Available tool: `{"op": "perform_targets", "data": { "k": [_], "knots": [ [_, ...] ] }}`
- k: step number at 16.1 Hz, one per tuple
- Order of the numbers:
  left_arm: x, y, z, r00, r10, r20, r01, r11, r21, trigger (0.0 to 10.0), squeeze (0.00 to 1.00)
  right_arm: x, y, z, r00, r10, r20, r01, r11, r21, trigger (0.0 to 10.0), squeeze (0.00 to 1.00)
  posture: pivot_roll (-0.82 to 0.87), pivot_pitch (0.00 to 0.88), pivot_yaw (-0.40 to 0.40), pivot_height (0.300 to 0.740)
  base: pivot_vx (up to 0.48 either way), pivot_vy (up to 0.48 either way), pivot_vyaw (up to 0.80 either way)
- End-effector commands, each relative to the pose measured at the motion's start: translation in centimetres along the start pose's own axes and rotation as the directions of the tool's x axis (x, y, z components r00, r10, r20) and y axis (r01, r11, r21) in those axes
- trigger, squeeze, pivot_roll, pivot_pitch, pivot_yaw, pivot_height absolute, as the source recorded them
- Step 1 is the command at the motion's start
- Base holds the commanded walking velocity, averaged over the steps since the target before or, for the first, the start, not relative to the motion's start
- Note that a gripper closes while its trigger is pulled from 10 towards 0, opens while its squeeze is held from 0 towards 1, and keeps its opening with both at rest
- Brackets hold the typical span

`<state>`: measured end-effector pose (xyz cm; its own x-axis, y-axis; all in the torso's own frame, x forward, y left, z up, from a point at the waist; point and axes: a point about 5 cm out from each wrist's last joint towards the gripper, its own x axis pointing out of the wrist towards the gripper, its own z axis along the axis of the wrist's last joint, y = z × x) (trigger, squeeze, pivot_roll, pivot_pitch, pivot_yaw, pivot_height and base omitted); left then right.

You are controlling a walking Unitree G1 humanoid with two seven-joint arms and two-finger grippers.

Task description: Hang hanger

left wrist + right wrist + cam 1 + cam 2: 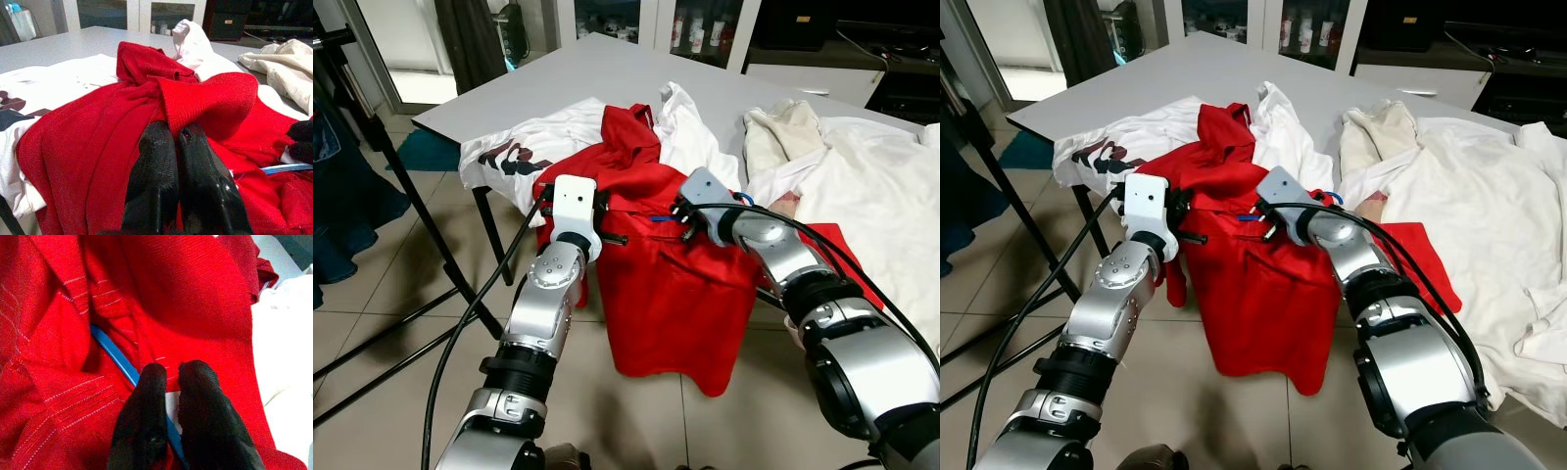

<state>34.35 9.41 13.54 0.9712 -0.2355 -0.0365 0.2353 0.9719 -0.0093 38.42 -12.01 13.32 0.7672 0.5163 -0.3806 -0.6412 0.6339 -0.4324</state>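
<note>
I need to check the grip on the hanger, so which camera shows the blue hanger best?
The right wrist view: the blue hanger runs bare across the red shirt into the right gripper. The eye views show a short blue piece; the left wrist view shows a blue strip at its edge.

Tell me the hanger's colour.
Blue: the hanger shows best in the right wrist view, running through the red shirt.

One red garment (671, 284), one blue hanger (115, 355), perhaps four pale garments (876, 196)
</note>
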Motion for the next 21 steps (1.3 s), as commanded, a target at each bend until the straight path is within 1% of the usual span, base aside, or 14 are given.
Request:
{"op": "perform_targets", "data": {
  "k": [1,3,5,10,11,12,13,14,15,16,17,18,20,21],
  "knots": [
    [0.1,-0.1,0.3,1.000,0.000,0.010,0.000,1.000,0.008,10.0,0.00,0.1,-0.2,0.2,1.000,-0.011,-0.026,0.011,1.000,-0.023,10.0,1.00,0.15,0.006,-0.013,0.740,0.000,0.000,0.00],
    [0.1,-0.1,0.3,1.000,0.001,0.010,-0.001,1.000,0.007,10.0,0.00,0.2,0.0,-0.3,0.997,-0.009,-0.080,0.004,0.998,-0.063,10.0,1.00,0.15,0.005,-0.013,0.740,0.000,0.000,0.00],
    [0.1,-0.2,0.3,1.000,0.001,0.013,-0.001,1.000,0.006,10.0,0.00,0.3,0.6,-0.9,0.990,0.036,-0.139,-0.052,0.992,-0.112,10.0,1.00,0.15,0.004,-0.016,0.740,0.000,0.000,0.00],
    [0.1,-0.2,0.3,1.000,0.002,0.012,-0.002,1.000,0.002,10.0,0.00,-0.1,0.6,-2.1,0.980,0.042,-0.193,-0.074,0.984,-0.162,10.0,1.00,0.14,0.004,-0.018,0.740,0.000,0.000,0.00],
    [0.1,-0.2,0.3,1.000,0.001,0.012,-0.001,1.000,0.002,10.0,0.00,-0.2,0.6,-2.3,0.979,0.040,-0.199,-0.075,0.983,-0.170,10.0,0.97,0.14,0.004,-0.016,0.740,0.000,0.000,0.00],
    [0.2,-0.3,0.3,1.000,-0.001,0.013,0.001,1.000,0.002,10.0,0.00,-0.2,0.6,-2.4,0.978,0.032,-0.204,-0.070,0.981,-0.181,10.0,0.29,0.14,0.004,-0.015,0.740,0.000,0.000,0.00],
    [0.2,-0.3,0.3,1.000,-0.003,0.013,0.003,1.000,0.002,10.0,0.00,-0.1,0.7,-2.4,0.978,0.023,-0.209,-0.063,0.981,-0.184,10.0,0.00,0.14,0.005,-0.014,0.740,0.000,0.000,0.00],
    [0.2,-0.3,0.3,1.000,-0.004,0.013,0.004,1.000,0.002,10.0,0.00,0.0,0.8,-2.4,0.977,0.018,-0.211,-0.055,0.983,-0.174,10.0,0.00,0.14,0.005,-0.014,0.740,0.000,0.000,0.00],
    [0.2,-0.3,0.3,1.000,-0.005,0.013,0.005,1.000,0.003,10.0,0.00,0.2,1.1,-2.3,0.976,0.014,-0.218,-0.048,0.987,-0.151,6.9,0.00,0.14,0.004,-0.012,0.740,0.000,0.000,0.00],
    [0.2,-0.3,0.3,1.000,-0.005,0.013,0.005,1.000,0.003,10.0,0.00,0.3,1.2,-2.4,0.975,0.018,-0.220,-0.051,0.987,-0.149,6.9,0.00,0.14,0.004,-0.012,0.740,0.000,0.000,0.00],
    [0.1,-0.3,0.3,1.000,-0.005,0.013,0.005,1.000,0.004,10.0,0.00,0.4,1.5,-2.4,0.974,0.032,-0.224,-0.066,0.987,-0.147,2.6,0.00,0.14,0.004,-0.011,0.740,0.000,0.000,0.00],
    [0.1,-0.2,0.3,1.000,-0.004,0.013,0.004,1.000,0.006,10.0,0.00,0.6,2.3,-2.6,0.968,0.075,-0.239,-0.106,0.987,-0.122,0.0,0.00,0.15,0.003,-0.011,0.740,0.000,0.000,0.00],
    [0.0,-0.2,0.3,1.000,-0.001,0.015,0.001,1.000,0.009,10.0,0.00,0.7,2.5,-2.8,0.960,0.085,-0.266,-0.116,0.988,-0.102,0.0,0.00,0.16,0.002,-0.011,0.740,0.000,0.000,0.00],
    [0.0,-0.1,0.3,1.000,0.000,0.015,0.000,1.000,0.010,10.0,0.00,0.7,2.4,-2.8,0.960,0.082,-0.269,-0.113,0.988,-0.101,2.2,0.00,0.16,0.002,-0.011,0.740,0.000,0.000,0.00]
  ]
}}
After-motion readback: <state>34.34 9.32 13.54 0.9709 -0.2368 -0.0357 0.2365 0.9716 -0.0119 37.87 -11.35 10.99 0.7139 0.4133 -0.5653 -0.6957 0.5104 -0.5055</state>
